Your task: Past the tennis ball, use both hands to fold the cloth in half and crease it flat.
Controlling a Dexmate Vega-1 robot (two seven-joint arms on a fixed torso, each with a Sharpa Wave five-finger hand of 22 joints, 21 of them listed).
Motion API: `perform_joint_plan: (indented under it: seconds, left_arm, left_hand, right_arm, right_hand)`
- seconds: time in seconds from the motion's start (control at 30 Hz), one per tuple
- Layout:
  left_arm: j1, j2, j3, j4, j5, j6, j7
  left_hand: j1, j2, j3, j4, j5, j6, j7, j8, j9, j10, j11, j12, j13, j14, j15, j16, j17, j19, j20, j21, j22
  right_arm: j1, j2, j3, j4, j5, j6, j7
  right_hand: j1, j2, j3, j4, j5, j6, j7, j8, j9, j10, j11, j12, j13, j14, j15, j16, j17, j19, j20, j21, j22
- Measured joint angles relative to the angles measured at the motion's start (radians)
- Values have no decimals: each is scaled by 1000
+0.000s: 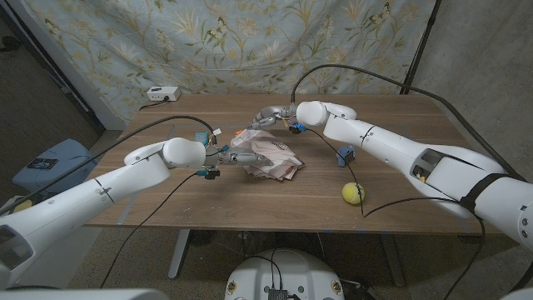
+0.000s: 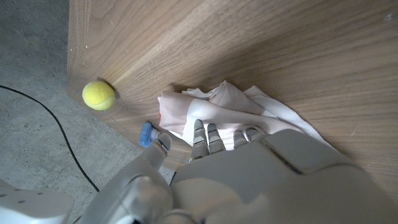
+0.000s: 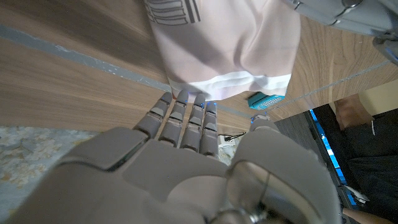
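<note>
Open at opposite edges of the crumpled cloth [image 1: 268, 154], the left hand [image 1: 237, 158] and right hand [image 1: 273, 115] have it between them, the tennis ball [image 1: 353, 193] well apart beside the right arm; folding looks underway, next needing 1 edge carried over and pressed flat.

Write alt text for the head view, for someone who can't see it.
Two white robot arms meet over a crumpled pale pink cloth mid-table, the left hand and right hand at opposite edges. A yellow tennis ball sits on the wooden table nearer the front edge.
</note>
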Motion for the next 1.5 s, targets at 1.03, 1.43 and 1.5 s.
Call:
perform_joint_plan:
  seconds: [1.03, 1.43, 1.5]
  left_arm:
    - [-27, -28, 20, 27, 13, -18, -12]
    - [-36, -31, 23, 42, 15, -32, -18]
    - [-38, -32, 23, 46, 15, -35, -21]
  left_hand:
    - [5, 5, 0, 0, 0, 0, 0, 0, 0, 0, 0, 0, 0, 0, 0, 0, 0, 0, 0, 0, 0]
    - [5, 5, 0, 0, 0, 0, 0, 0, 0, 0, 0, 0, 0, 0, 0, 0, 0, 0, 0, 0, 0]
    - [5, 5, 0, 0, 0, 0, 0, 0, 0, 0, 0, 0, 0, 0, 0, 0, 0, 0, 0, 0, 0]
  right_arm:
    - [-9, 35, -16, 84, -12, 60, 6]
    - [-33, -9, 16, -21, -7, 32, 11]
    - [-35, -14, 19, -31, -6, 23, 12]
  right_hand:
    - [-91, 11, -7, 57, 12, -23, -5, 0, -1, -18, 7, -33, 0, -36, 11, -16, -9, -37, -5, 0, 2]
    - [-98, 3, -4, 59, 16, -22, -4, 0, -1, -18, 7, -33, 0, -36, 11, -15, -14, -37, -5, 0, -3]
    - [-98, 3, -4, 59, 16, -17, 1, 0, -1, -14, 11, -37, 0, -36, 11, -15, -17, -37, -5, 0, -3]
